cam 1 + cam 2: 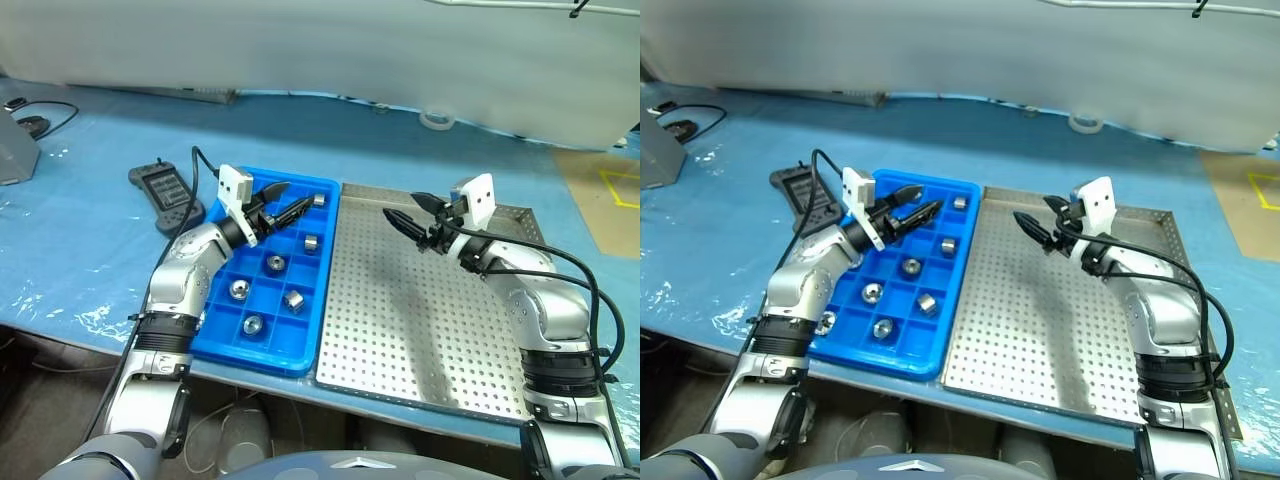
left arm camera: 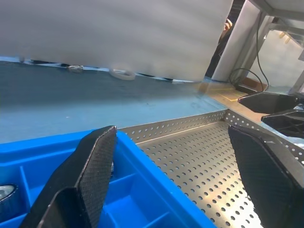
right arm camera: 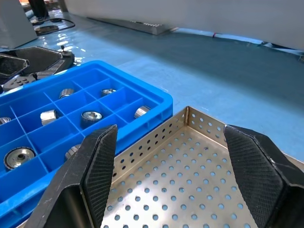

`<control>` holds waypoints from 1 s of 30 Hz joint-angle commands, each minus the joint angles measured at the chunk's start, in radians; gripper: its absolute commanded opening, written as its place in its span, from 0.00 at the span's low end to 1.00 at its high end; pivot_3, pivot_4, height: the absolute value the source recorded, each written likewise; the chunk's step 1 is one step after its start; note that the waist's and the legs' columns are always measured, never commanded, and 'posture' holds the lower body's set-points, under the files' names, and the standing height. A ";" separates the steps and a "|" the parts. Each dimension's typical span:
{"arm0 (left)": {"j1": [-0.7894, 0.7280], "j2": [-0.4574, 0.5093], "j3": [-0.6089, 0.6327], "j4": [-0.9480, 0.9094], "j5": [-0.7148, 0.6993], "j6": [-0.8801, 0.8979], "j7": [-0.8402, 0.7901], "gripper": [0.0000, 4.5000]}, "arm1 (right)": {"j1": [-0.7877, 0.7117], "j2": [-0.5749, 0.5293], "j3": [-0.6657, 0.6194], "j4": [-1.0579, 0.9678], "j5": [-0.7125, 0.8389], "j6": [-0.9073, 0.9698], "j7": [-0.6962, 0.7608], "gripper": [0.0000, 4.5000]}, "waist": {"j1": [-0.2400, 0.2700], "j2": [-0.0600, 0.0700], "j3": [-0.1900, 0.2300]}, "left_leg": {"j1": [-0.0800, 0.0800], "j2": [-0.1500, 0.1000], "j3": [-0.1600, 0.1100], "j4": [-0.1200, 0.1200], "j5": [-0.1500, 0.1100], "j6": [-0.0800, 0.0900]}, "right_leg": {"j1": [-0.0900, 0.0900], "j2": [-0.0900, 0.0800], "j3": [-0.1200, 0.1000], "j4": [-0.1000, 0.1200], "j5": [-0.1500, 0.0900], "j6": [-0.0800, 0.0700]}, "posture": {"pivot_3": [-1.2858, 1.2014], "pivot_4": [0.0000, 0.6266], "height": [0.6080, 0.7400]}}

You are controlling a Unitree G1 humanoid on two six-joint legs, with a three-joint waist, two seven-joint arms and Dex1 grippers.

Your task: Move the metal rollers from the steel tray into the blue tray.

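Observation:
Several metal rollers [image 1: 275, 264] lie singly in compartments of the blue tray [image 1: 255, 358], among them one near its far right corner [image 1: 319, 199]. The steel tray [image 1: 420, 320] lies directly to its right, and its perforated floor looks bare. My left gripper [image 1: 295, 197] hovers open over the far end of the blue tray and holds nothing. My right gripper [image 1: 402, 206] hangs open and empty above the far part of the steel tray. In the right wrist view the rollers [image 3: 90, 116] show left of the steel tray's corner [image 3: 187, 114].
A black handheld controller [image 1: 165, 195] lies left of the blue tray. A roll of tape [image 1: 437, 120] sits at the back of the blue table cover. A grey device [image 1: 15, 150] stands at the far left edge.

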State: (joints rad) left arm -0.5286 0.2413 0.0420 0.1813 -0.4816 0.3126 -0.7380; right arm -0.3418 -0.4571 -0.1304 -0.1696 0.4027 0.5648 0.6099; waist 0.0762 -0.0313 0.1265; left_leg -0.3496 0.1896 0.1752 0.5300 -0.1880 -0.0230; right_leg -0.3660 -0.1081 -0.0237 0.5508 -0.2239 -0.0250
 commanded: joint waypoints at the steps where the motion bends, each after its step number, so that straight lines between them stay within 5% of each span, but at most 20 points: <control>1: 0.006 -0.023 0.028 -0.052 -0.015 -0.024 0.027 0.88 | -0.026 -0.006 0.004 0.007 -0.001 -0.028 0.010 0.83 | 0.001 0.000 0.000 | -0.001 0.000 0.000 0.000 0.000 0.000 | -0.001 0.000 0.000 0.000 0.000 0.000 | 0.53 0.24 1.00; 30: 0.018 -0.009 0.006 -0.104 0.015 -0.013 0.023 0.88 | -0.091 0.048 0.069 0.126 -0.042 -0.123 0.010 0.83 | 0.000 0.001 0.001 | -0.001 0.000 0.000 -0.001 -0.002 0.003 | -0.001 0.000 -0.001 -0.001 0.000 0.000 | 0.55 0.24 1.00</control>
State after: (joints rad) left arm -0.5046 0.2313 0.0359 0.1264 -0.4635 0.3141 -0.7236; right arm -0.4015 -0.4076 -0.0561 -0.0323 0.3602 0.4676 0.6119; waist 0.0764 -0.0300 0.1273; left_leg -0.3511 0.1891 0.1750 0.5294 -0.1901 -0.0197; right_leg -0.3674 -0.1081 -0.0242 0.5502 -0.2238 -0.0249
